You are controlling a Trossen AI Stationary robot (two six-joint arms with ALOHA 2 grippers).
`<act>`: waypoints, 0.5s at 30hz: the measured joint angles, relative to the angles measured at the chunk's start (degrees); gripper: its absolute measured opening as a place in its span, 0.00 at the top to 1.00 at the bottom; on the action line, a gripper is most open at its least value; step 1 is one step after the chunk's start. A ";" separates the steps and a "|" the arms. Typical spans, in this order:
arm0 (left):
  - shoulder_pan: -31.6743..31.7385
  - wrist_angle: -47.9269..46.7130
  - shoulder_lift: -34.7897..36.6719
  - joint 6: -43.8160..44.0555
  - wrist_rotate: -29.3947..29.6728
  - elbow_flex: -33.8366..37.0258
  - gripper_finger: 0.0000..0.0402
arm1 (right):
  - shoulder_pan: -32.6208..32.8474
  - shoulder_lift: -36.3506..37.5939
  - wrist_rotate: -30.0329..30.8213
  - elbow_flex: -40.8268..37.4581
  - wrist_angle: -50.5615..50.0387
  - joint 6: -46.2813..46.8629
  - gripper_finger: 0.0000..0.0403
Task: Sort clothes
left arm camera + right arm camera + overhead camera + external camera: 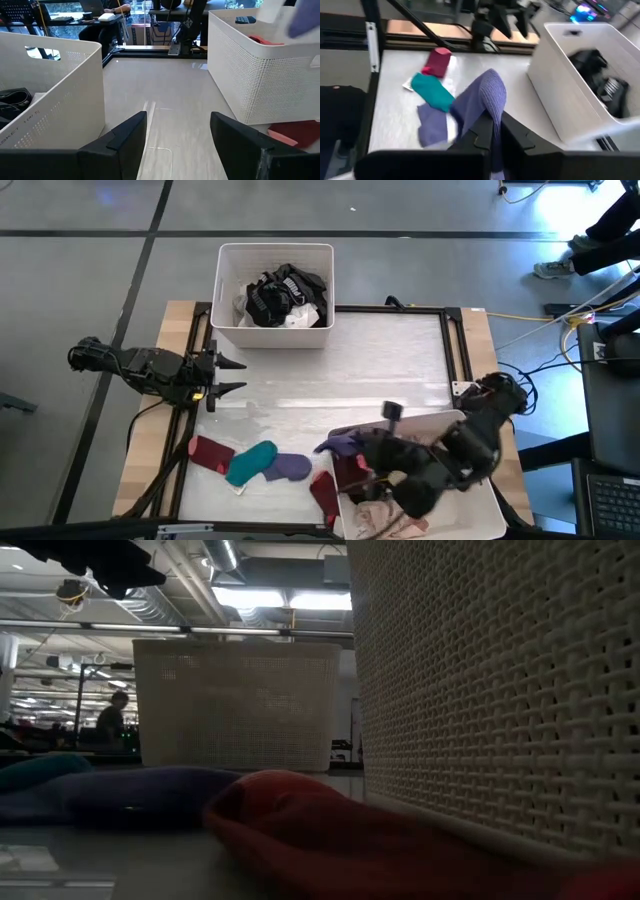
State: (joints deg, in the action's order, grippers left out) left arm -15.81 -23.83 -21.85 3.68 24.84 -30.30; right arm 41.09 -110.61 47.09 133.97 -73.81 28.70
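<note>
A purple garment (482, 102) hangs from the right hand (496, 131), whose fingers are pinched closed on the fabric; in the high view this hand (352, 448) sits at the near bin's (478, 498) left rim. On the counter (380, 370) beside that bin lie a maroon garment (209, 453), a teal garment (250, 463), a second purple garment (288, 468) and a red garment (324, 493). The far bin (275, 332) holds black and white clothes (278, 296). The left hand (226, 376) hovers half open and empty at the counter's left edge.
</note>
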 joint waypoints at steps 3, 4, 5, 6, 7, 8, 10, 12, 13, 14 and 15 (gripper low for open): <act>0.00 0.00 0.00 0.00 0.00 0.00 0.48 | 2.12 0.01 2.85 0.00 -6.61 8.33 0.95; 0.01 0.00 0.00 0.00 0.00 0.00 0.48 | 2.82 0.00 3.51 0.00 -8.99 11.22 0.95; 0.00 0.00 0.00 0.00 -0.02 0.00 0.48 | 3.49 0.00 3.96 0.00 -11.14 14.09 0.95; 0.00 0.00 0.00 0.00 0.00 0.00 0.48 | 4.15 0.00 4.02 0.00 -13.20 16.94 0.95; 0.00 -0.01 0.00 0.02 0.00 0.00 0.48 | 4.75 0.00 4.02 0.00 -15.09 19.81 0.95; 0.02 0.00 0.00 0.01 0.00 0.00 0.48 | 5.28 0.00 3.90 -0.02 -16.41 22.62 0.95; 0.01 0.00 0.00 0.00 -0.02 0.00 0.48 | 6.21 0.00 3.69 -0.48 -15.98 25.36 0.95; 0.00 0.00 0.00 0.00 0.00 0.00 0.48 | 7.47 0.00 3.19 -0.48 -16.08 27.77 0.95; 0.01 0.00 0.00 0.02 0.00 0.00 0.48 | 8.01 0.00 2.74 -0.49 -16.14 29.03 0.95; 0.01 0.00 0.00 0.02 0.00 0.00 0.48 | 8.33 0.00 2.29 -0.50 -16.15 29.80 0.95; 0.00 0.00 0.00 0.02 -0.01 0.00 0.48 | 8.74 0.00 2.19 -0.50 -16.18 30.78 0.95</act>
State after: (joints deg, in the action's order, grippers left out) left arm -15.81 -23.83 -21.85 3.70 24.83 -30.30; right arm 49.84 -110.61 49.28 133.47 -90.00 59.48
